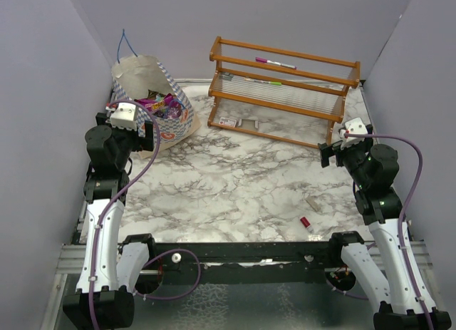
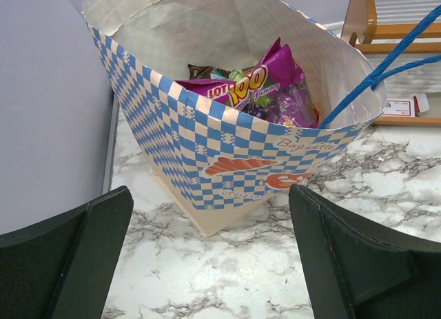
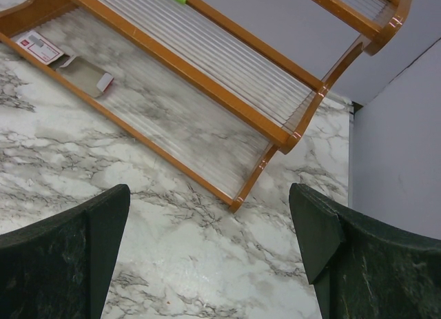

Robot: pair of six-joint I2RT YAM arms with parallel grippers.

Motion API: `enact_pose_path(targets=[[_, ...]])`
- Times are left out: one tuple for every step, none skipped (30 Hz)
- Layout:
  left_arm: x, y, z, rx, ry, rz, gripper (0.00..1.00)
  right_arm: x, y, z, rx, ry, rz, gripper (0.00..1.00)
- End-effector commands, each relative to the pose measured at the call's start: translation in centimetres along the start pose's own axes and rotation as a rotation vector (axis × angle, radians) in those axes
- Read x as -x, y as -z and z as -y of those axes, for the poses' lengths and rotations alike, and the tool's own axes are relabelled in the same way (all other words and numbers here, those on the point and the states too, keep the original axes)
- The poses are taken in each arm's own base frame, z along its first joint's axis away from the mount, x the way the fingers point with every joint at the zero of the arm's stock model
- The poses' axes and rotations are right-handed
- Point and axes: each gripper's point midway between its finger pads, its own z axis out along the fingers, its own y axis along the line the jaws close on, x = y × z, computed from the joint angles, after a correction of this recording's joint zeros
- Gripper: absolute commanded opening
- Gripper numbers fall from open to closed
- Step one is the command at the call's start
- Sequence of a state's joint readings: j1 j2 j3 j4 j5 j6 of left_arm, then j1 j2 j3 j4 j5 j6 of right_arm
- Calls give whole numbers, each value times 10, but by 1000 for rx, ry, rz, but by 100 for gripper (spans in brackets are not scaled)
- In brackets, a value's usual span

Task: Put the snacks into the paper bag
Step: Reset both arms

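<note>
The paper bag [image 1: 169,127] with blue-and-white checks stands at the back left of the table, tilted, its mouth open. In the left wrist view the paper bag [image 2: 227,153] holds snacks: a purple packet [image 2: 265,88] on top, with a brown packet [image 2: 200,71] and a green one behind it. Purple packets also show in the bag's mouth in the top view [image 1: 160,104]. My left gripper [image 2: 210,264] is open and empty, just in front of the bag. My right gripper [image 3: 210,264] is open and empty, above the table near the rack's right end.
A wooden rack [image 1: 281,91] stands at the back with pens on its shelves and small cardboard boxes [image 3: 43,48] under it. A tiny red cylinder [image 1: 305,222] and a small beige stick [image 1: 312,203] lie on the marble table [image 1: 235,187]. Grey walls enclose three sides.
</note>
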State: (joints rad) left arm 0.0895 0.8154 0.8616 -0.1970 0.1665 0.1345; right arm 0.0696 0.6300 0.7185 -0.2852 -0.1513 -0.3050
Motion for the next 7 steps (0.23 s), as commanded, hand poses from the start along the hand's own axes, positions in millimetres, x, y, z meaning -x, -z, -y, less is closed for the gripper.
enact_pose_path(targets=[[6, 1, 0, 1, -10, 19, 99, 1, 0, -1, 10, 9, 7, 99], [7, 1, 0, 2, -11, 20, 99, 1, 0, -1, 11, 9, 7, 99], [7, 1, -1, 5, -11, 20, 99, 1, 0, -1, 10, 9, 6, 99], [7, 1, -1, 6, -11, 19, 99, 1, 0, 0, 8, 9, 6, 99], [7, 1, -1, 7, -11, 18, 99, 0, 0, 0, 8, 9, 5, 99], [6, 1, -1, 6, -11, 18, 99, 0, 0, -1, 9, 9, 6, 99], [6, 1, -1, 5, -12, 17, 99, 1, 0, -1, 12, 9, 7, 99]])
